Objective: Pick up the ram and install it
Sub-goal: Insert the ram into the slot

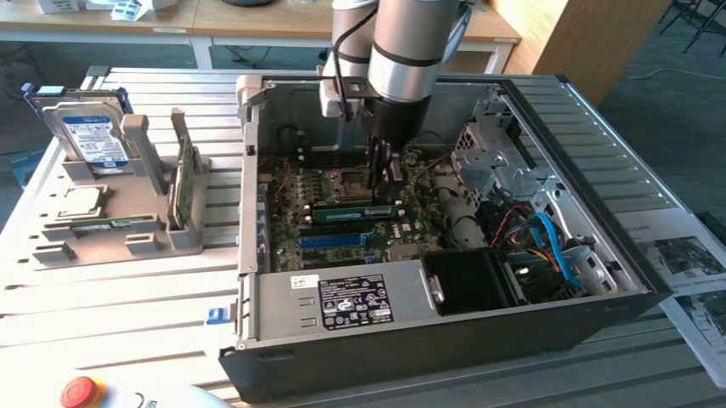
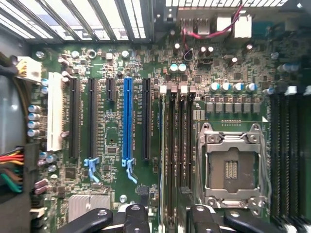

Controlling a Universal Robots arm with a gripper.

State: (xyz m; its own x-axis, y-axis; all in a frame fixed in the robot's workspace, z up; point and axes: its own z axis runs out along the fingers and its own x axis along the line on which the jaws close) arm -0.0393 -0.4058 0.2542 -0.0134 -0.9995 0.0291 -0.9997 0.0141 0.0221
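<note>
The ram point(image 1: 353, 211) is a narrow green stick standing on edge in a memory slot of the motherboard point(image 1: 297, 223), inside the open computer case point(image 1: 454, 336). My gripper point(image 1: 383, 168) hangs just above and behind it, open, with nothing between the fingers. In the wrist view I look straight down on the board. The dark fingers point(image 2: 132, 217) of the gripper point(image 2: 165, 213) stand apart on either side of the row of black memory slots point(image 2: 178, 141). The empty processor socket point(image 2: 232, 167) lies beside those slots.
At the exterior view's left, a grey holder point(image 1: 170, 238) carries a hard drive point(image 1: 93, 136), a tall green card point(image 1: 179, 177), a processor chip point(image 1: 75, 202) and a small flat green board point(image 1: 114, 224). The power supply point(image 1: 340, 302) and blue cables point(image 1: 556, 246) crowd the case's near side.
</note>
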